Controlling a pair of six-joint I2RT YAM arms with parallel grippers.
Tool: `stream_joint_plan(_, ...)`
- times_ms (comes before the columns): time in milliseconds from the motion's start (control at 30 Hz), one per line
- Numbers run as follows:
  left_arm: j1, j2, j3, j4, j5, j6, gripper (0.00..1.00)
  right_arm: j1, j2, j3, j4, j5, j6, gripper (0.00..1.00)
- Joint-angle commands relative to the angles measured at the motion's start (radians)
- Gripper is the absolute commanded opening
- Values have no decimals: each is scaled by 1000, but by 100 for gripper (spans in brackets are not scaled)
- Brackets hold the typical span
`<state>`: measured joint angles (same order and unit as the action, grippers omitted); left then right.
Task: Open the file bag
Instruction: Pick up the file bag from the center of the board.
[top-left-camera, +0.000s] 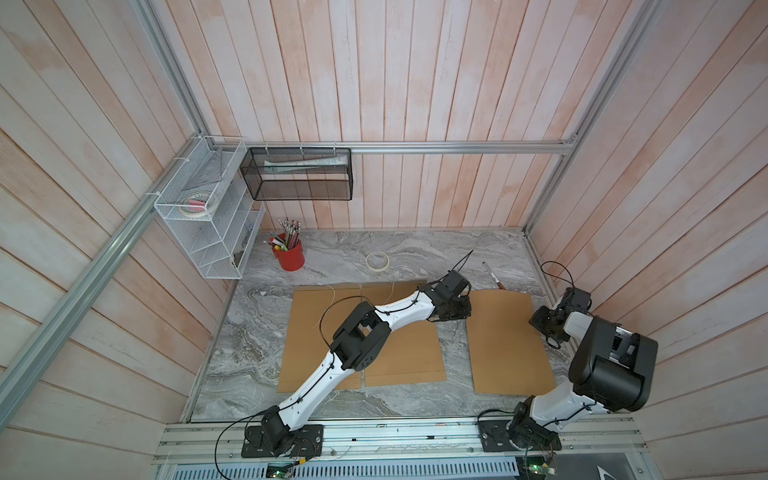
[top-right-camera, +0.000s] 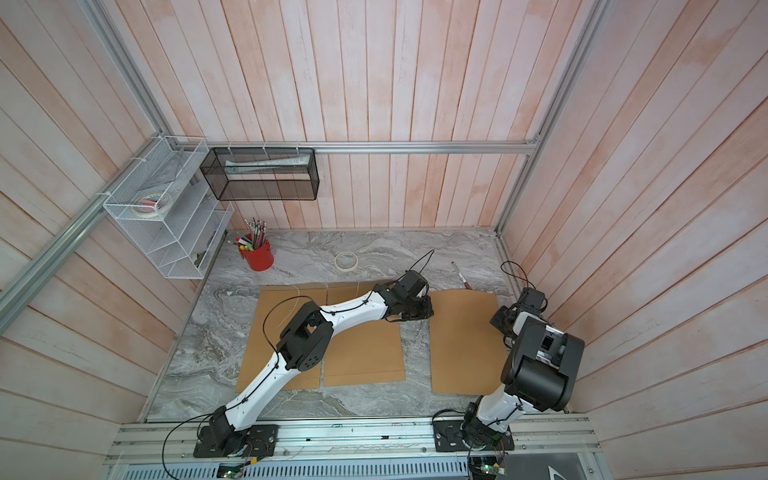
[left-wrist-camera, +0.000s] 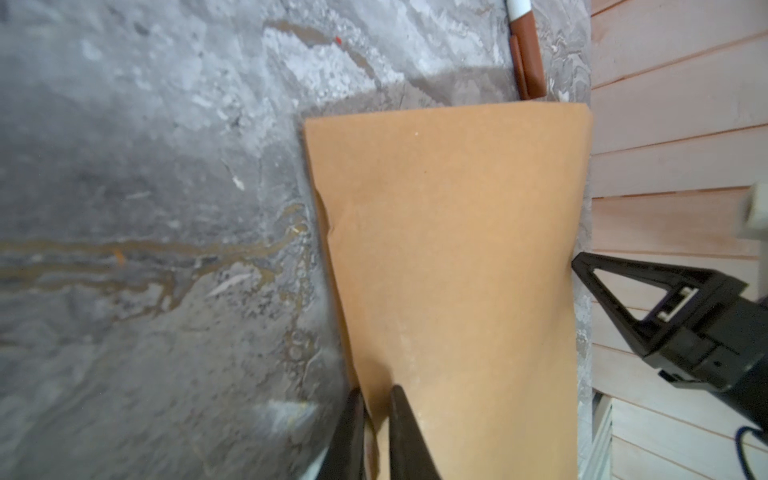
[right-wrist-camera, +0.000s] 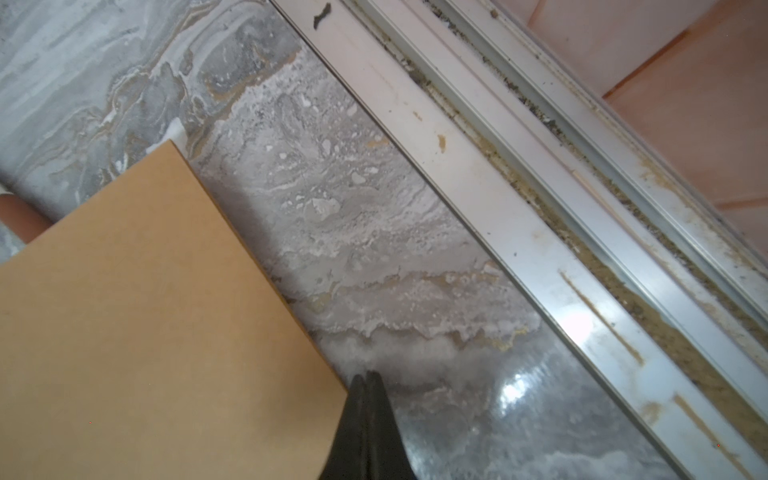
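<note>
Two grippers are at the file bag (top-left-camera: 509, 345), which lies flat on the right side of the bench (top-left-camera: 332, 253), close to its right edge. The left gripper (left-wrist-camera: 376, 390) is at the bag's left edge, near the far corner. Its jaws are almost closed, and the bag's edge sits in the thin gap between them, so it looks pinched. The right gripper (right-wrist-camera: 368, 378) is closed tight and holds nothing. Its tip is just beside the bag's right edge.

I think the step is grabbing the top layer. Next, the left one should lift gently and take only one layer, with the rest of the bag kept down.

A pen (top-left-camera: 493, 275) lies just past the bag's far edge. Other brown bags (top-left-camera: 407, 353) lie near, on the left. A tape roll (top-left-camera: 377, 261) and a red cup (top-left-camera: 289, 257) are well apart. Nothing seems to block the lift.
</note>
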<state>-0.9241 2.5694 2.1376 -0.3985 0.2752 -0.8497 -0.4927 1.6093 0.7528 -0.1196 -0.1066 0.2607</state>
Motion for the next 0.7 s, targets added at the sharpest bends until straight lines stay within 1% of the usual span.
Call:
stream_joint_plan(0, -12, 40, 5, -28, -3, 11, 10, 6, 42, -7, -58, -45, -8, 0)
stream_joint_plan(133, -11, 11, -26, -13, -32, 19, 0, 6, 38, -6, -58, -41, -8, 0)
stream_joint_plan(233, -9, -32, -85, 28, -71, 34, 0, 6, 32, -3, -60, -41, -6, 0)
stream_joint_plan(333, -10, -111, -195, 118, -124, 58, 0, 6, 18, -1, -61, -45, -4, 1)
stream_joint_plan(433, -8, -186, -293, 216, -171, 103, 0, 6, -8, 0, -61, -54, 1, 6)
stream_joint_plan(667, -10, -311, -413, 394, -241, 279, 0, 7, -105, 10, -68, -83, 10, 20)
